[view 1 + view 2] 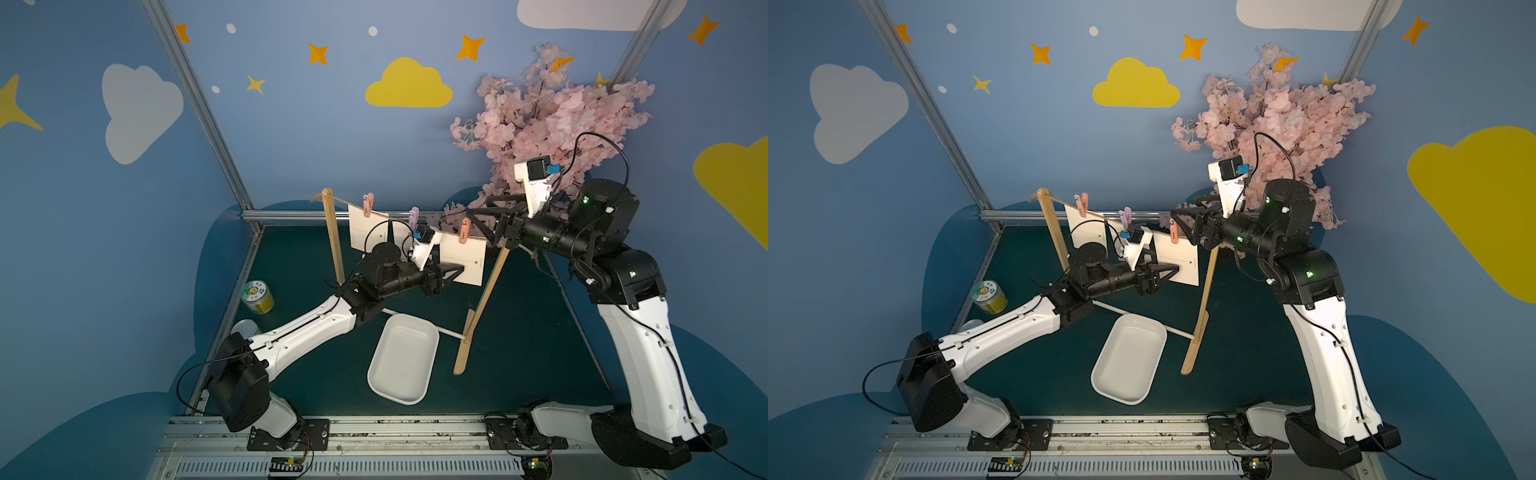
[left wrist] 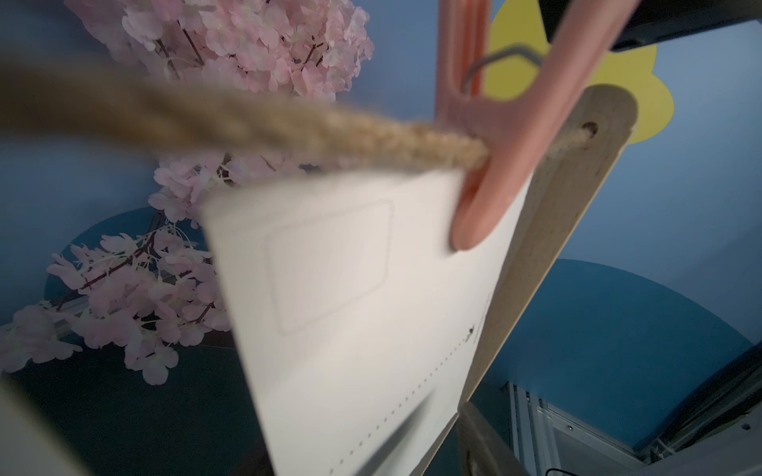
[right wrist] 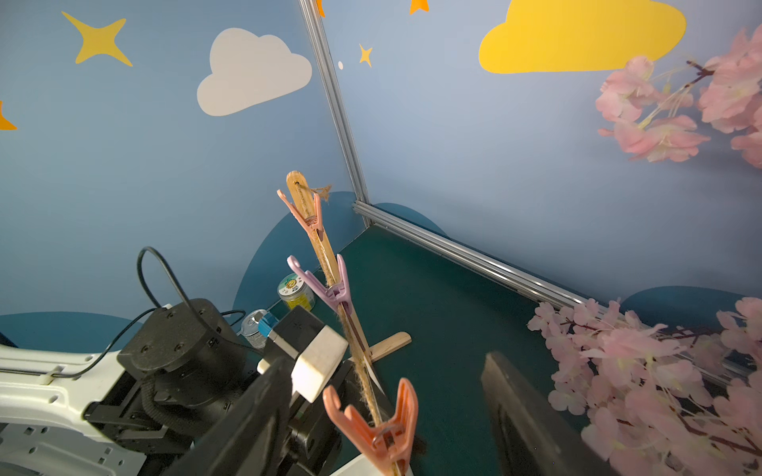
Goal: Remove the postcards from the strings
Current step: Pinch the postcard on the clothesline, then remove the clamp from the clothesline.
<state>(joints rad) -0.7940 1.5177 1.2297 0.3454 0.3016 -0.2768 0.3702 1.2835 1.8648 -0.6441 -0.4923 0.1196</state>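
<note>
Step in hand, as I judge it: unclipping the right-hand postcard (image 1: 465,259). It is hanging centre-right of frame from the string (image 1: 347,202) under an orange peg (image 1: 464,230). A second postcard (image 1: 368,232) is hanging further left under a salmon peg (image 1: 368,204). The one under the lilac peg (image 1: 414,216) is mostly hiding behind the left wrist.

The left gripper (image 1: 453,274) is sitting at the right-hand card's lower left edge. I cannot tell whether it is pinching the card. The right gripper (image 3: 385,366) is standing open, with its jaws either side of the orange peg's handles and not touching them.

To do this well:
- The right should be squeezing the handles squarely, not the string.
- The left should be holding the card firmly before the peg lets go.
- The left should then be drawing the card down along its own plane, so nothing is tearing or tipping the wooden upright (image 1: 484,299).

The white tray (image 1: 403,361) is lying at lower centre.
</note>
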